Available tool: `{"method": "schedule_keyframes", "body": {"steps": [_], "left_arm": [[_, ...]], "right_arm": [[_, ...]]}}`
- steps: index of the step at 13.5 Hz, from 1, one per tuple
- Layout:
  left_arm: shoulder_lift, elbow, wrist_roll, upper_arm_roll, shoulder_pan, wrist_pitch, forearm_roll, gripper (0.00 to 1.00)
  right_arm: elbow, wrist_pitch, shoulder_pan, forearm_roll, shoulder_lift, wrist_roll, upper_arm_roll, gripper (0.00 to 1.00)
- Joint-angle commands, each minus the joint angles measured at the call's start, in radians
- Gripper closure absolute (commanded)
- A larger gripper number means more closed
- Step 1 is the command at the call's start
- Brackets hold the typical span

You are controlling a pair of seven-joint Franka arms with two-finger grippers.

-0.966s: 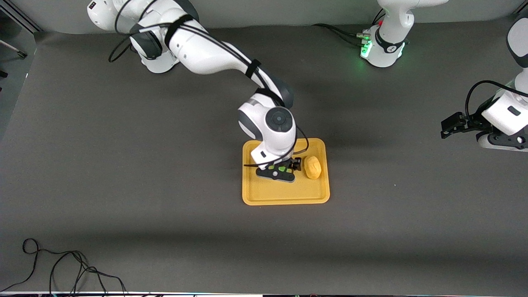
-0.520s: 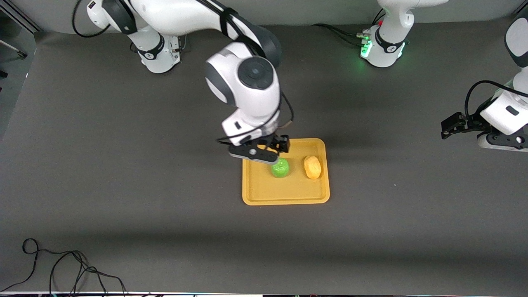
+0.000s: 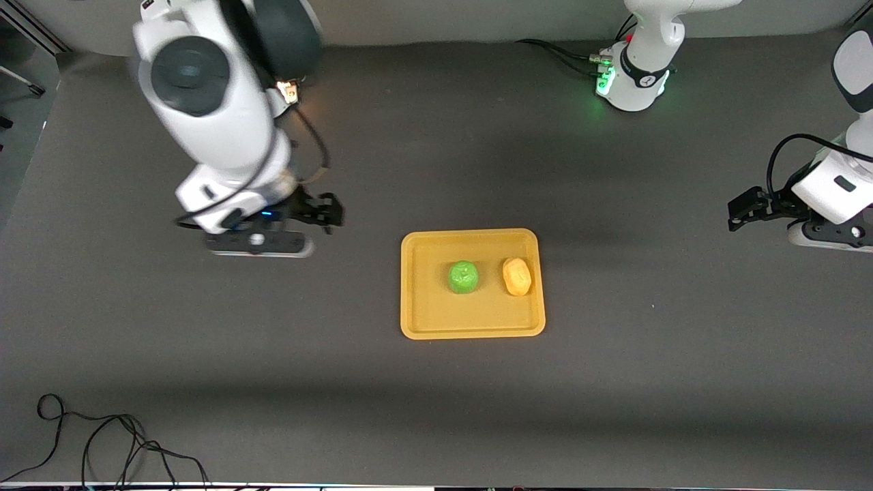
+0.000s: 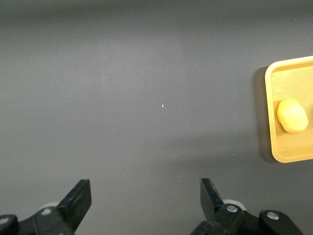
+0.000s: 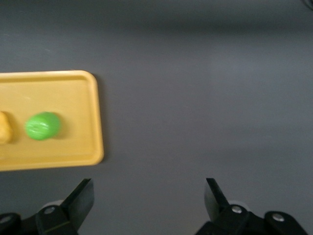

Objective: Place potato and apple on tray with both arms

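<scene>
The yellow-orange tray (image 3: 472, 324) lies at the table's middle. The green apple (image 3: 464, 277) and the yellow-tan potato (image 3: 517, 276) rest on it side by side, the potato toward the left arm's end. My right gripper (image 3: 324, 213) is open and empty, up over bare table toward the right arm's end, apart from the tray. Its wrist view shows the apple (image 5: 43, 126) on the tray (image 5: 93, 105). My left gripper (image 3: 740, 208) is open and empty at the left arm's end, waiting. Its wrist view shows the potato (image 4: 292, 115) on the tray (image 4: 270, 93).
A loose black cable (image 3: 102, 436) lies on the dark grey table near the front camera at the right arm's end. The left arm's base (image 3: 634, 75), lit green, stands at the table's back edge with cables beside it.
My right gripper has let go of the apple on the tray, risen, and swung away toward the right arm's end. The left arm has not moved.
</scene>
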State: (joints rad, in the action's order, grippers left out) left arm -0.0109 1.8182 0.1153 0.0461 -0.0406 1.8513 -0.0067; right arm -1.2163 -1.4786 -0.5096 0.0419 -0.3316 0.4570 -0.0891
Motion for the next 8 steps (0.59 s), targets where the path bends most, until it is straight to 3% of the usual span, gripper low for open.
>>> {"method": "schedule_keyframes", "body": {"steps": [1,3,5,8], "left_arm": [[-0.020,0.009,-0.019,0.003,0.005,-0.006,0.016,0.01],[-0.014,0.009,-0.019,0.003,0.005,0.008,0.008,0.01],[-0.014,0.010,-0.019,0.003,0.005,0.000,0.008,0.01],[-0.018,0.022,-0.017,0.003,0.005,0.003,0.008,0.01]], "right_arm": [[-0.296,-0.090,0.141,-0.003,0.228,-0.179,0.017,0.00],[-0.399,-0.140,0.257,-0.005,0.307,-0.294,0.032,0.00],[-0.407,-0.132,0.376,-0.007,0.313,-0.368,0.058,0.00],[-0.398,-0.132,0.472,-0.008,0.309,-0.403,0.060,0.00]]}}
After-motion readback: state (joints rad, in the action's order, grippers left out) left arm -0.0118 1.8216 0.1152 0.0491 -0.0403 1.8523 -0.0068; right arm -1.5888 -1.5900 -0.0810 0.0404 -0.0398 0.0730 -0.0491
